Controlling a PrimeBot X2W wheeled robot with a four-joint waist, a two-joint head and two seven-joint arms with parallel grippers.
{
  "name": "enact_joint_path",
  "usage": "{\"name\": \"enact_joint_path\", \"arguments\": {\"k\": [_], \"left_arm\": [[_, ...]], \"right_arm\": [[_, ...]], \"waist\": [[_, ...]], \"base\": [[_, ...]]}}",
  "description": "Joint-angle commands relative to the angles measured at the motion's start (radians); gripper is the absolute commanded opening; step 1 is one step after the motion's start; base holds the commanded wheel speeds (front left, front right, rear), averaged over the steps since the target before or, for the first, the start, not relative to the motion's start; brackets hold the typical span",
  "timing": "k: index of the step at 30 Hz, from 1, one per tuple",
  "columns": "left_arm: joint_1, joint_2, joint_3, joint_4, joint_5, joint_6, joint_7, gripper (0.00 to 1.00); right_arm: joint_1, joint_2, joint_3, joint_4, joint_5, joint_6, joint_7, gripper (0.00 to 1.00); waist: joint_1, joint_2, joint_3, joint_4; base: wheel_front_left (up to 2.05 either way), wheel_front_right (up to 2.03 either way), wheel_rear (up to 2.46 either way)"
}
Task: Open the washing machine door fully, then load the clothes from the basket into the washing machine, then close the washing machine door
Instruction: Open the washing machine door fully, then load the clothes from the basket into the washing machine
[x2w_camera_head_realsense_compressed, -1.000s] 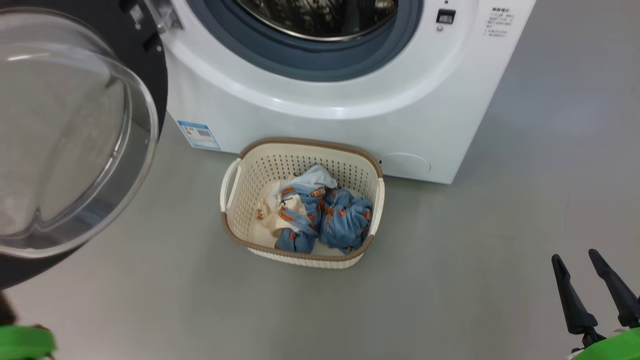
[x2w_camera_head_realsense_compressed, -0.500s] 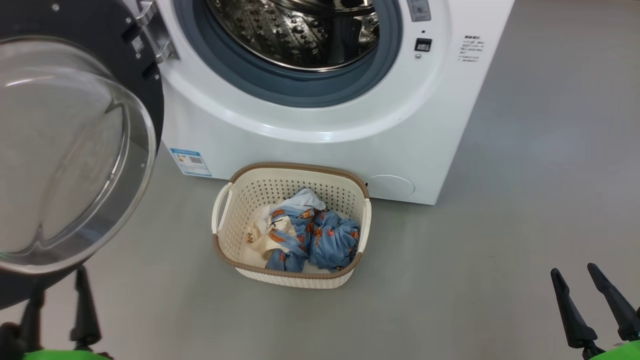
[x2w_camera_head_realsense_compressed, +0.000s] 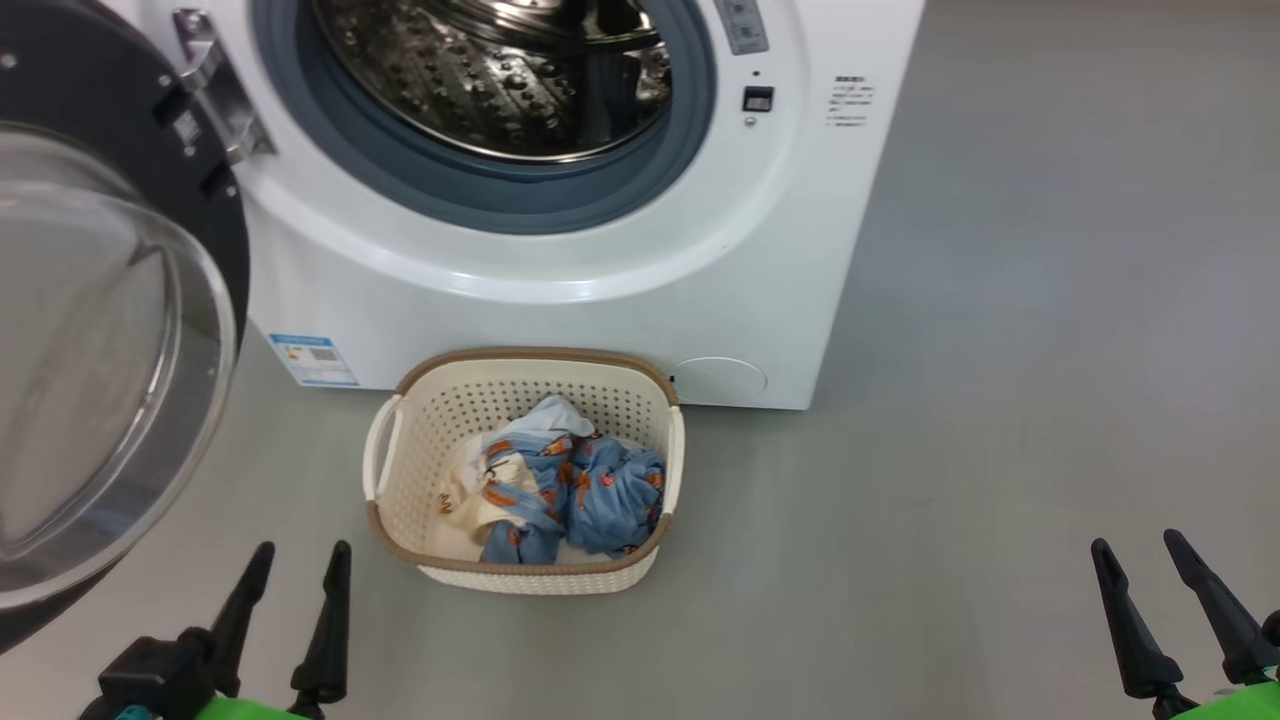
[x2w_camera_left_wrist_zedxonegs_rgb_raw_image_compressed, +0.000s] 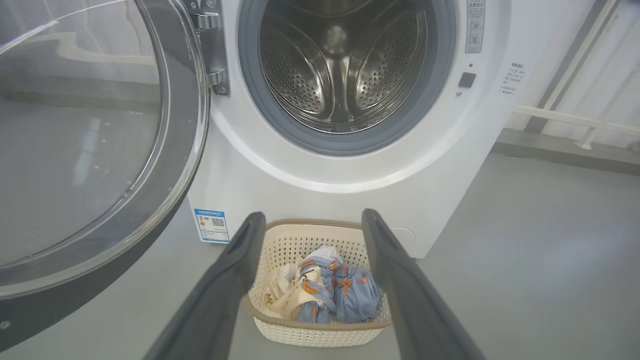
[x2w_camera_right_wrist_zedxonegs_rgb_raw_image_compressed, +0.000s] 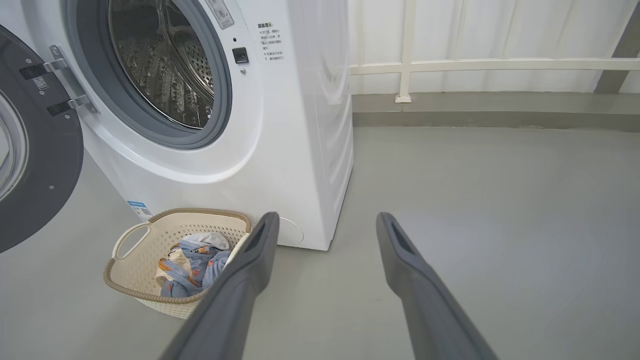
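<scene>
Left gripper (x2w_camera_head_realsense_compressed: 304, 548) spread, empty, right gripper (x2w_camera_head_realsense_compressed: 1135, 540) likewise, both low

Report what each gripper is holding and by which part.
Nothing. The left gripper and right gripper are open and empty; the clothes lie in the basket.

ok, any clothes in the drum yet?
No, the drum is bare steel; the clothes lie in the basket.
</scene>
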Motion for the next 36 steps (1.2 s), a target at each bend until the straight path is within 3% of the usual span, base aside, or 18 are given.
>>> {"name": "enact_joint_path", "arguments": {"k": [1, 20, 36], "left_arm": [[-0.02, 0.022, 0.029, -0.016, -0.013, -0.001, -0.005, 1.0], [-0.026, 0.031, 0.008, 0.001, -0.083, -0.001, -0.005, 1.0], [-0.036, 0.059, -0.037, 0.03, -0.167, -0.002, -0.005, 1.0]], "right_arm": [[0.002, -0.023, 0.022, -0.021, -0.013, 0.003, -0.012, 1.0], [0.021, -0.02, 0.006, -0.013, -0.009, 0.003, -0.012, 1.0], [0.022, -0.013, 0.008, -0.013, -0.011, 0.003, -0.012, 1.0]], "waist": [[0.0, 0.0, -0.005, -0.029], [0.0, 0.0, -0.014, -0.13], [0.0, 0.0, -0.012, -0.123]], "base": [[0.0, 0.0, 0.0], [0.0, 0.0, 0.0], [0.08, -0.27, 0.19]]}}
